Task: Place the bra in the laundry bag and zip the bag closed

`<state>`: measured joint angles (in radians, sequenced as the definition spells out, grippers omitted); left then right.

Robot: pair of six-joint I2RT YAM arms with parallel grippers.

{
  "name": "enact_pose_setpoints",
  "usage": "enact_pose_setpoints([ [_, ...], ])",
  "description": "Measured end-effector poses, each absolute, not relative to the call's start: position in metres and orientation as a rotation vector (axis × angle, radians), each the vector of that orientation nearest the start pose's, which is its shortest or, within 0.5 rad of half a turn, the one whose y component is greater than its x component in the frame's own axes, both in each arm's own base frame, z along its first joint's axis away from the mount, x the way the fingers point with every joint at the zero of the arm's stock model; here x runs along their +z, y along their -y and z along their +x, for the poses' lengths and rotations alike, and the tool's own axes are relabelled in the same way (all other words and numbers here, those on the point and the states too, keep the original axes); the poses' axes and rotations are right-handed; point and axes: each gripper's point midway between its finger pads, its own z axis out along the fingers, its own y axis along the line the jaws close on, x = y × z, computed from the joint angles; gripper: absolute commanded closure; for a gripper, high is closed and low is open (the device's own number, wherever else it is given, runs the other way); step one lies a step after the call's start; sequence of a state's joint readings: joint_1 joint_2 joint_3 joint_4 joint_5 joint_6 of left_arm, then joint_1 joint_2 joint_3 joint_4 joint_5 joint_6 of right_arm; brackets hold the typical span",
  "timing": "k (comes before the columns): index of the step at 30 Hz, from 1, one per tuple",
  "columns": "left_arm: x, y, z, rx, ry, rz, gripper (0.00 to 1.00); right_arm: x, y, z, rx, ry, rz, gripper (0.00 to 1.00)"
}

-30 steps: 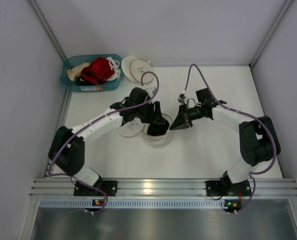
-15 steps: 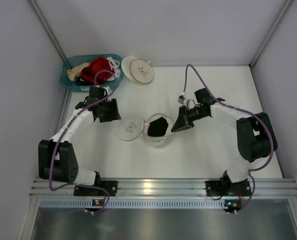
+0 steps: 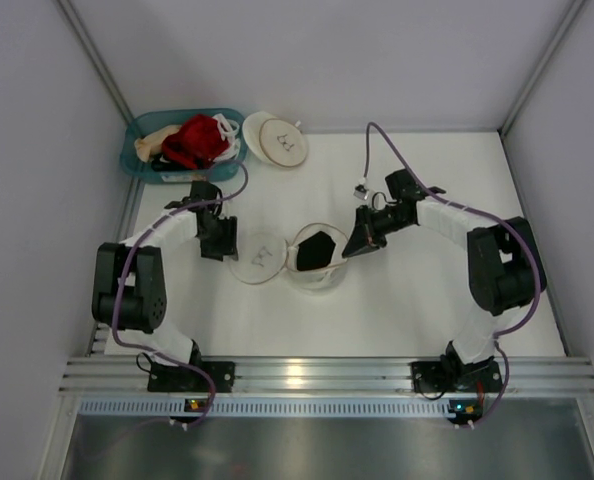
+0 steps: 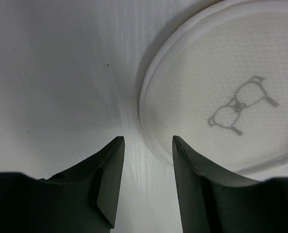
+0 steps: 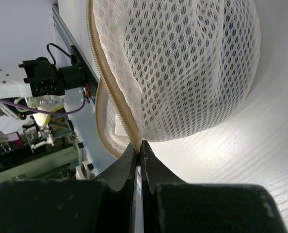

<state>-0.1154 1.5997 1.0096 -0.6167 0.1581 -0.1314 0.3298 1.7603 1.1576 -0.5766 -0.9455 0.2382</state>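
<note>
Black bra point(image 3: 315, 252) inside round mesh laundry bag point(image 5: 183, 73), right pincer point(image 5: 140, 148) nipping rim

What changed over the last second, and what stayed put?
The left gripper pulled out of the laundry bag, leaving the bra inside. It swung away to the left and now sits open and empty at the outer edge of the flipped-open lid. The right gripper stayed shut on the bag's zip rim. Bag and lid kept their places.

You see a teal basket point(image 3: 135, 165) on the table point(image 3: 427, 300), holding a red garment point(image 3: 195, 140) and a beige garment point(image 3: 155, 140); just right of it lies a tan-rimmed round bag point(image 3: 275, 140).
</note>
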Motion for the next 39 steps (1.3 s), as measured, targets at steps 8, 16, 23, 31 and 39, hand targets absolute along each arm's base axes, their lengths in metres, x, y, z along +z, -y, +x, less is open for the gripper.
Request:
enact_pose_setpoints([
  [8, 0.019, 0.065, 0.318, -0.233, -2.87, -0.02, 0.96, 0.097, -0.245, 0.233, 1.484, -2.738, -0.407, 0.76],
  [16, 0.048, 0.077, 0.369, -0.245, -2.758, 0.043, 1.0, 0.127, -0.258, 0.211, 1.534, -2.653, -0.566, 0.29],
  [23, 0.116, 0.121, 0.395, -0.122, -2.522, 0.322, 1.0, 0.149, -0.236, 0.249, 1.503, -2.572, -0.438, 0.01],
  [31, 0.191, 0.223, 0.349, 0.157, -2.172, 0.698, 1.0, 0.166, -0.185, 0.298, 1.411, -2.489, -0.204, 0.01],
  [39, 0.21, 0.265, 0.313, 0.3, -1.99, 0.865, 1.0, 0.185, -0.176, 0.301, 1.357, -2.353, -0.349, 0.01],
])
